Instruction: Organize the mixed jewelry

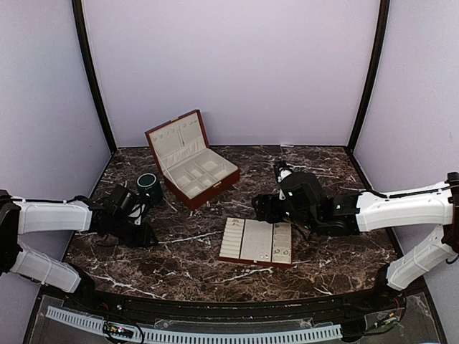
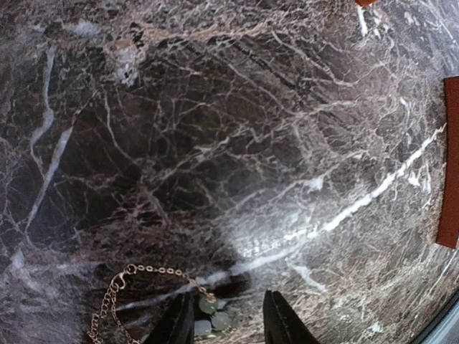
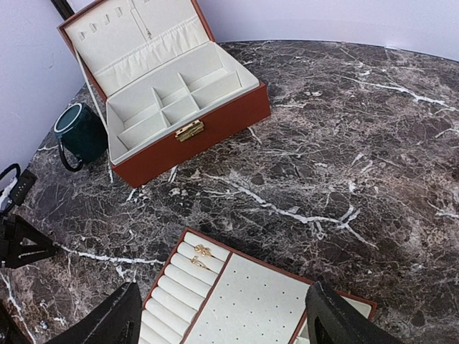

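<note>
One piece of the mixed jewelry, a thin gold chain [image 2: 143,271] ending in pale green beads [image 2: 209,307], lies on the dark marble. My left gripper [image 2: 228,324] is low over it, at the table's left [image 1: 140,231]. Its jaws are partly closed, with the beads between them next to the left finger [image 2: 176,326] and a gap to the right finger. Two gold rings [image 3: 201,251] sit in the ring rolls of the flat cream-lined tray [image 3: 251,301]. My right gripper [image 3: 222,326] hovers wide open above that tray and holds nothing.
A red-brown wooden box [image 1: 192,163] stands open at the back, its cream compartments showing. A dark green cup [image 1: 149,185] sits just left of it, close to my left arm. The tray [image 1: 252,240] lies at centre front, and its edge [image 2: 450,158] shows right of the left gripper.
</note>
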`<action>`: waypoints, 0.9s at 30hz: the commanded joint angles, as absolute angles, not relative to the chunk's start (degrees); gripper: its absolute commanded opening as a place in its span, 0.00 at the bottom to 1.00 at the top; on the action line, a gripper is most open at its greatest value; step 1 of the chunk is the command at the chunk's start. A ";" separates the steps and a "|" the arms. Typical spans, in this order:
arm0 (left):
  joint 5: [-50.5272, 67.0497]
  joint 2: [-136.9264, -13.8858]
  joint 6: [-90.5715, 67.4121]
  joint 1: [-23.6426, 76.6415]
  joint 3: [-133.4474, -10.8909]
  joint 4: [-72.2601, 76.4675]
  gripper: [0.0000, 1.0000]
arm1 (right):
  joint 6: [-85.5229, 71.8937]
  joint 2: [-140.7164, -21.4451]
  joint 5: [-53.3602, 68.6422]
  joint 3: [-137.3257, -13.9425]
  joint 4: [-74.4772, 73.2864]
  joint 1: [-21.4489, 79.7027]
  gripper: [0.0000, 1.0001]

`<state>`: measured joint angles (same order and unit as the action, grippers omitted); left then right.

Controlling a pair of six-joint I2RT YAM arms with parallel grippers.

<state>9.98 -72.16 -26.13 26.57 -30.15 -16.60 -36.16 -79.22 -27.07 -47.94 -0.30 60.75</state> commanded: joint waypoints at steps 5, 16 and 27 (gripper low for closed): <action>7.33 -75.19 -25.69 28.48 -31.29 -18.04 0.35 | -36.99 -78.41 -28.54 -46.84 0.77 60.56 0.80; 1.02 -79.37 -25.69 31.88 -33.62 -21.60 0.30 | -37.92 -77.40 -29.18 -44.90 1.33 60.38 0.80; 3.44 -79.58 -27.51 32.31 -32.56 -18.70 0.07 | -38.40 -76.09 -30.82 -43.97 0.72 59.90 0.80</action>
<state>1.85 -78.63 -26.37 32.01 -34.13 -17.12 -37.78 -77.54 -28.82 -44.69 -0.10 60.40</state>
